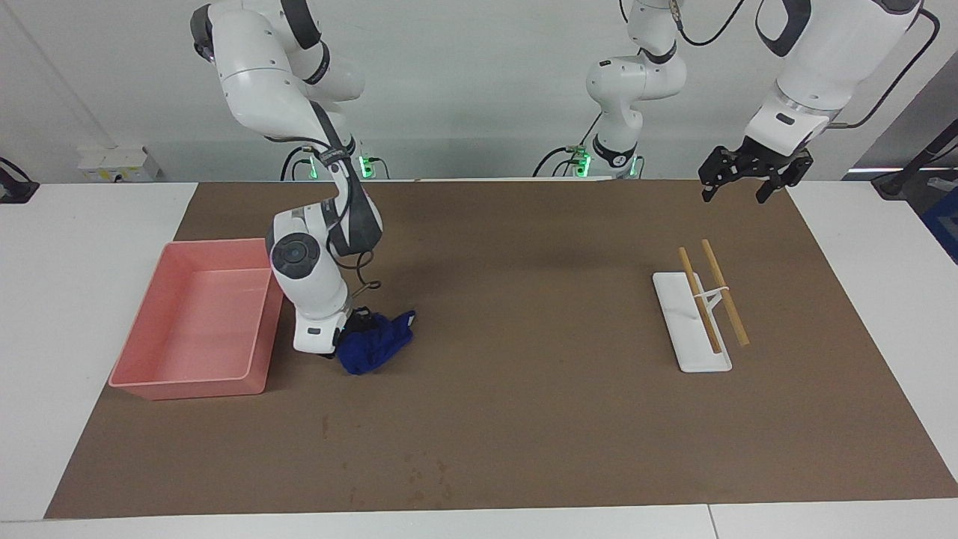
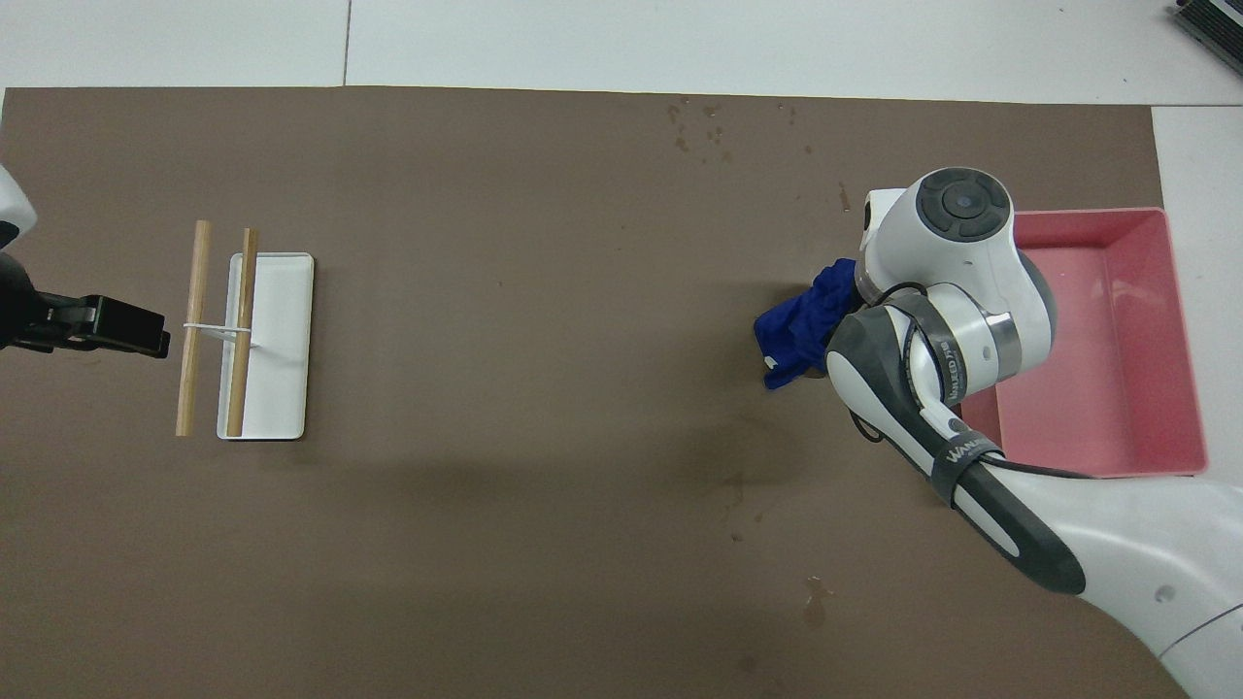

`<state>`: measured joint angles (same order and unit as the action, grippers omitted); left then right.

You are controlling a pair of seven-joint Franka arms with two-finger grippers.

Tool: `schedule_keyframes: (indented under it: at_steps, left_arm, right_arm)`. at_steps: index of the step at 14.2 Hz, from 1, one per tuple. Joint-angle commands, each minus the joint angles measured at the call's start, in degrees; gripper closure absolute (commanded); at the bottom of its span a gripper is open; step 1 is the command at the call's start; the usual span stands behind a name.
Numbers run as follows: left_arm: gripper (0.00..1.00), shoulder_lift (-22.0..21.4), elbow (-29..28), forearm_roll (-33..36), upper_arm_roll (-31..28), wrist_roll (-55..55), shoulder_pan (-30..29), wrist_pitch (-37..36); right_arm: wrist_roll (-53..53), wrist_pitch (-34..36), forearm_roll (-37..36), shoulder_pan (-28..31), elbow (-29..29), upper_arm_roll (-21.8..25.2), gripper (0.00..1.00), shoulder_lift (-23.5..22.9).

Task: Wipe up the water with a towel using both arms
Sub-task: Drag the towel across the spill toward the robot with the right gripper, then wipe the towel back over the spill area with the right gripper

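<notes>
The pink bin at the right arm's end of the worktop holds nothing visible; its bare floor shows in both views. Just beside it, on the brown mat, the right tool is low and clamped shut on the blue towel, which lies bunched on the mat. Toward the left arm's end, a white tray carries two wooden sticks held up lengthwise by a white bracket. The left tool waits with fingers spread, raised over the mat's edge. Faint wet specks mark the mat farthest from the robots.
</notes>
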<state>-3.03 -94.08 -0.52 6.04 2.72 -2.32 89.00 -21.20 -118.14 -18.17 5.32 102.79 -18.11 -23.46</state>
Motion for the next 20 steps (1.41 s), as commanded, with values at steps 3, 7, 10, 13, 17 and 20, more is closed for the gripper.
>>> schedule_keyframes:
  at_steps: [3, 7, 10, 13, 17, 20]
  left_arm:
    - [0.00, -0.8, -0.5, -0.6, -0.1, 0.4, -0.2, -0.7]
    - [0.00, -0.8, -0.5, -0.7, -0.1, 0.4, -0.2, -0.7]
    - [0.00, -0.8, -0.5, -0.6, -0.1, 0.4, -0.2, -0.7]
    - [0.00, -0.8, -0.5, -0.7, -0.1, 0.4, -0.2, -0.7]
    - [0.00, -0.8, -0.5, -0.7, -0.1, 0.4, -0.2, -0.7]
    - [0.00, -0.8, -0.5, -0.7, -0.1, 0.4, -0.2, -0.7]
  right_arm:
    - [-5.6, 0.5, -10.5, 0.3, 3.1, -0.3, 1.00, 5.2]
    - [-5.8, -10.2, -16.8, 0.6, 5.0, -0.2, 1.00, 4.6]
    - [-5.5, -14.6, -23.1, 2.1, 5.5, -0.4, 1.00, 4.0]
    - [2.4, -17.4, -12.7, 1.5, 6.4, -0.6, 1.00, 2.5]
    - [6.8, -17.5, 5.3, 0.6, 8.6, -0.6, 1.00, 1.4]
    - [6.8, -17.6, 15.7, 1.0, 10.0, -0.6, 1.00, 0.6]
